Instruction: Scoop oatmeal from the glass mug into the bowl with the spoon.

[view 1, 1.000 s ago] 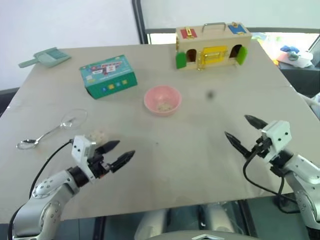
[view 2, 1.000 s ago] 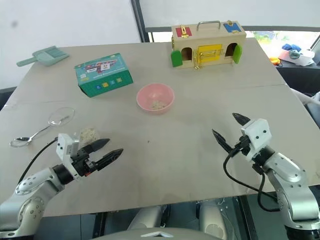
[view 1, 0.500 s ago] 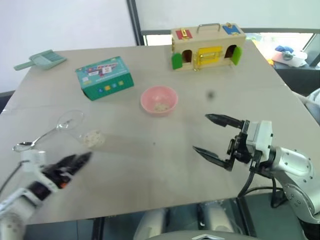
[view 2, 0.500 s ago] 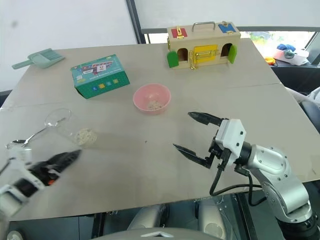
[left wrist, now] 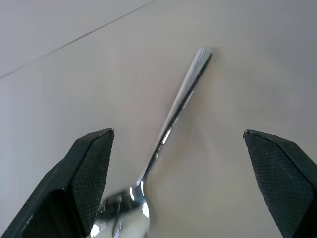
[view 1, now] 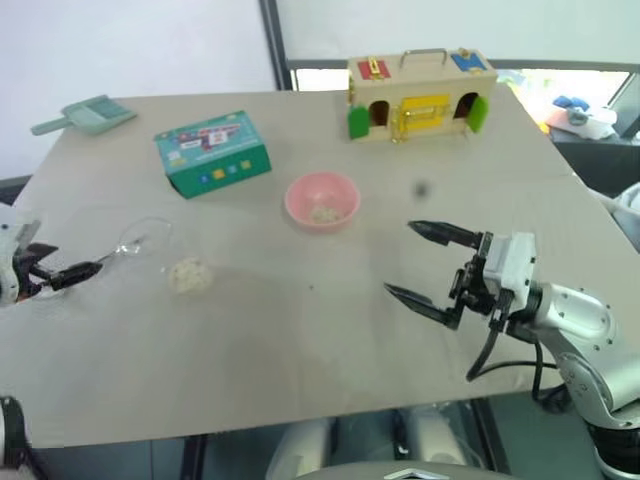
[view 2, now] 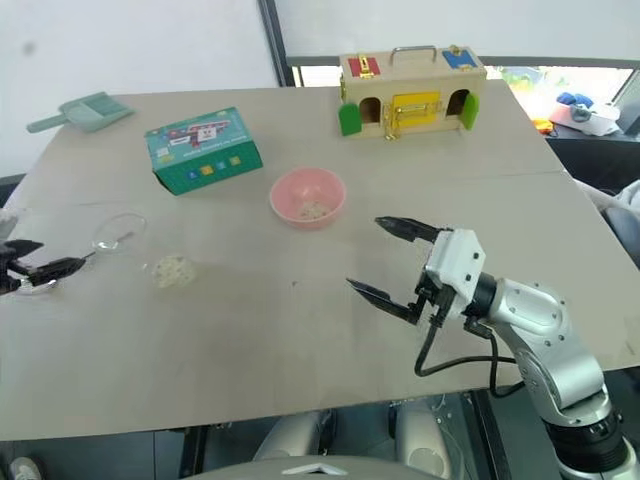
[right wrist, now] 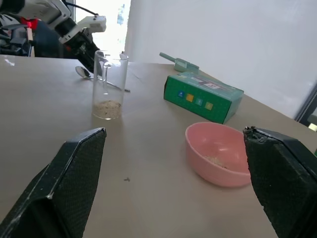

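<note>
Desk (view 1: 330, 330) with the task barely begun. The pink bowl (view 1: 322, 200) at centre already held a few flakes; most oatmeal (right wrist: 106, 109) remained in the glass mug (right wrist: 110, 84) standing left of it. The spoon (left wrist: 173, 116) lay flat, unlifted, beside the mug. Compared with one second earlier, the left gripper (view 2: 30, 270) had swung out to the desk's left edge, wide open and empty, straddling the spoon; the right gripper (view 1: 430, 265), equally open and empty, had shifted inward.

Oatmeal (right wrist: 107, 108) in upright glass mug (right wrist: 108, 84); spoon (left wrist: 171, 124) flat.
</note>
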